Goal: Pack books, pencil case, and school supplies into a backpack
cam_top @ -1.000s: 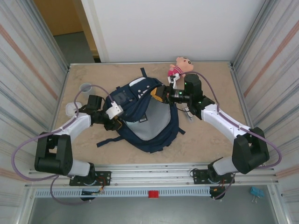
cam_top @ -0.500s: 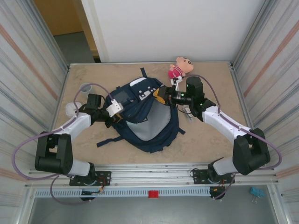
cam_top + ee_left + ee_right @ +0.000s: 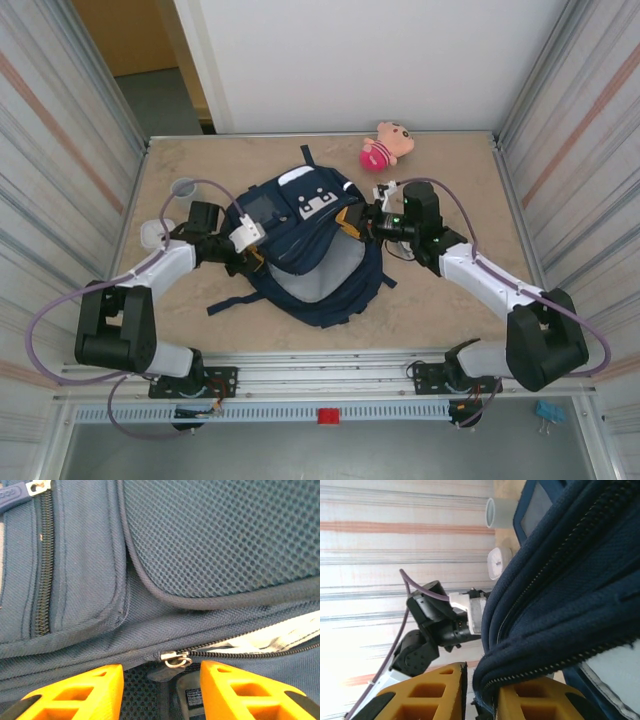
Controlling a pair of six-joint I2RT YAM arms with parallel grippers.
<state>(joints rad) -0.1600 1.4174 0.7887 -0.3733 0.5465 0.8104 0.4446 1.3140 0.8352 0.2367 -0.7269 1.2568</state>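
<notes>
**Backpack, main zip: two-handed hold**

**Object.** Navy backpack (image 3: 335,295), lying flat on the table (image 3: 450,290) between the two grippers. The main compartment is agape, with pale grey lining (image 3: 318,268) showing.

**Right gripper (image 3: 482,680).** Clenched on the rolled rim of the opening. A fold of navy fabric with its zip teeth fills the space between the orange fingers. Contact on one side is in shadow, so the firmness of the pinch is hard to confirm. Purpose, as judged: to lift and tension the rim so the zip track runs straight toward the opposite hand.

**Left gripper (image 3: 161,680).** Released, fingers spread, nothing between them. The zip slider (image 3: 175,658) sits just ahead of the fingertips, centred on the gap, its metal pull ring hanging toward the hand. A mesh pocket (image 3: 225,535) lies farther ahead. Purpose, as judged: lined up to close on the pull and draw it along the track the other hand holds taut.

**Bystanders.** Pink plush toy (image 3: 385,147), well beyond the right gripper on its far side. Grey cup (image 3: 183,188), apart from the left gripper, off its outer side. Neither belongs in the load.

**Next move calls for:** a short advance and a narrow pinch. The pull is small and could slip off the pads.
</notes>
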